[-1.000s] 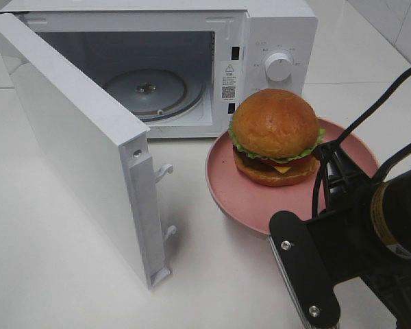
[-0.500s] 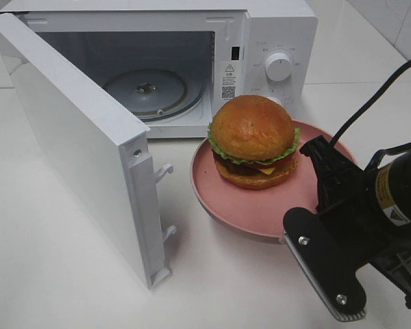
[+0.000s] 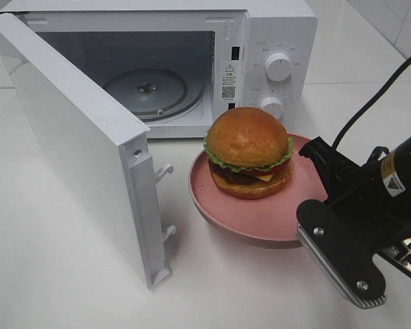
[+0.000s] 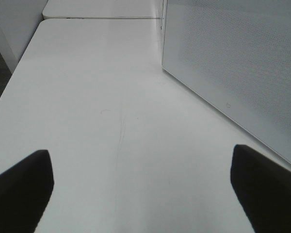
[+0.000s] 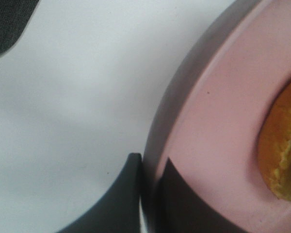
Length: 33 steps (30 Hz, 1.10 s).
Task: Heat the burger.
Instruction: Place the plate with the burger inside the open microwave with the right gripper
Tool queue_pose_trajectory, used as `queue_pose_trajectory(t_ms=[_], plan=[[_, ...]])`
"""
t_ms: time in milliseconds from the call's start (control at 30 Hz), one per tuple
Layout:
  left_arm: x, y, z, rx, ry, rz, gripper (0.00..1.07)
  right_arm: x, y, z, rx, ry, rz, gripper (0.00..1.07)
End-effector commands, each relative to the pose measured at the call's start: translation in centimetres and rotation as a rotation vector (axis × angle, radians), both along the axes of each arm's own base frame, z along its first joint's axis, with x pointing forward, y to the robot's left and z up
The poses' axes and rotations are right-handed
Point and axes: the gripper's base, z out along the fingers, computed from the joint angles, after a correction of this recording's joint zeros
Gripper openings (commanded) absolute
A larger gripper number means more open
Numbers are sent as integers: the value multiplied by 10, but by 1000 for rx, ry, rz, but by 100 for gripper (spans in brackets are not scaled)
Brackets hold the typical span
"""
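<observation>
The burger (image 3: pixel 248 152), with a golden-brown bun, lettuce and red and yellow layers, sits on a round pink plate (image 3: pixel 240 221) in front of the open microwave (image 3: pixel 274 41). My right gripper (image 3: pixel 314 152) is shut on the plate's right rim. The right wrist view shows its fingers (image 5: pixel 179 194) pinching the rim of the plate (image 5: pixel 223 121), with the burger's bun (image 5: pixel 283 145) at the edge. My left gripper (image 4: pixel 145 184) is open and empty over the bare white table, outside the exterior high view.
The microwave door (image 3: pixel 75 137) swings out to the left, towards the front; its outer face shows in the left wrist view (image 4: pixel 233 58). The glass turntable (image 3: pixel 147 89) lies inside the cavity. Two knobs (image 3: pixel 279 66) are on the right panel. White table (image 3: pixel 55 274) all around.
The plate with the burger has moved left and slightly down in the view, closer to the microwave opening. My right arm shifted with it, still gripping the rim.
</observation>
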Motion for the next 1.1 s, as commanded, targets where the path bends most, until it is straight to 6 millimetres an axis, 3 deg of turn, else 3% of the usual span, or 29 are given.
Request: queue_pose_trajectory(t_ms=[33,700,1100], plan=[[-2,0,0,-6,-28,-3,91,10,5,7,40,-48,49,0],[-2,0,0,-6,-28,-3,91,57,41,10,90,-106,66,0],[-2,0,0,-6,-28,-3,91,68,67,7,101,-116,115,0]])
